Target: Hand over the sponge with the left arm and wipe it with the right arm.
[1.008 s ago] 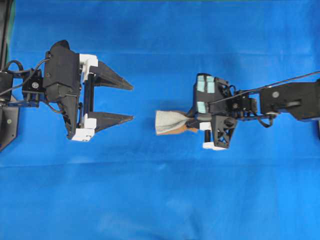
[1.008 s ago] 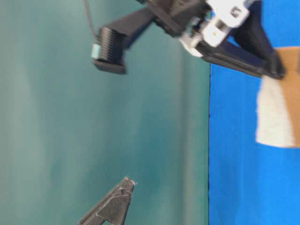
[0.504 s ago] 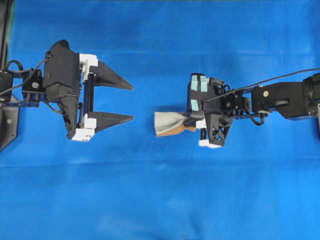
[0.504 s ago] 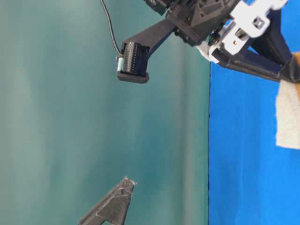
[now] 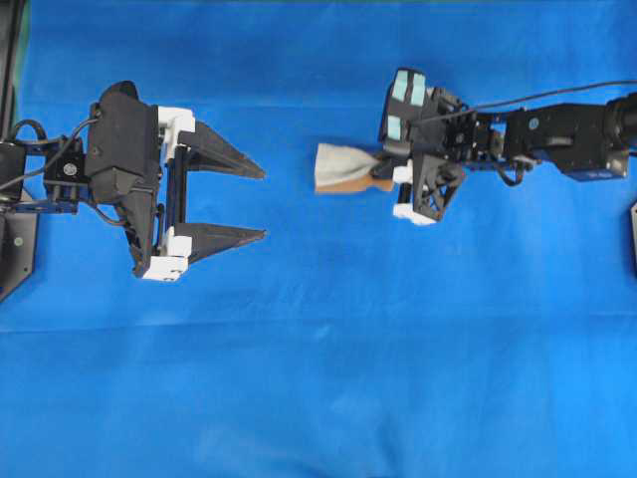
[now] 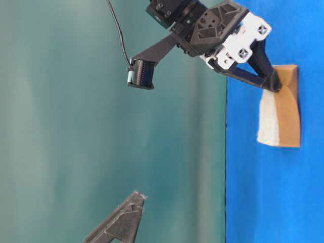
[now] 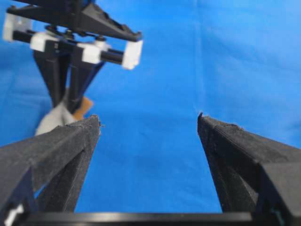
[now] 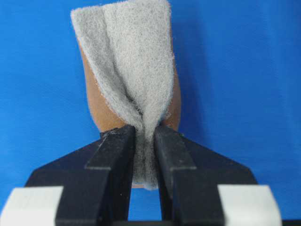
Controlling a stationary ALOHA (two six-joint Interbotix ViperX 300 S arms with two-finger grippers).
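The sponge, grey-white on top with an orange-brown backing, is pinched at one end by my right gripper, which carries teal patches. In the right wrist view the sponge folds between the two black fingers and fans out ahead of my right gripper. At table level the sponge rests against the blue cloth below the fingertips. My left gripper stands open at the left, well apart from the sponge, with nothing between its fingers. The left wrist view catches the sponge at far left.
A blue cloth covers the whole table. At table level a teal backdrop fills the left, with a left fingertip poking in at the bottom. A black cable trails along the right arm.
My right gripper has carried the sponge toward the far side of the table, upward in the overhead view, with its wrist turned. The left arm has stayed still and open.
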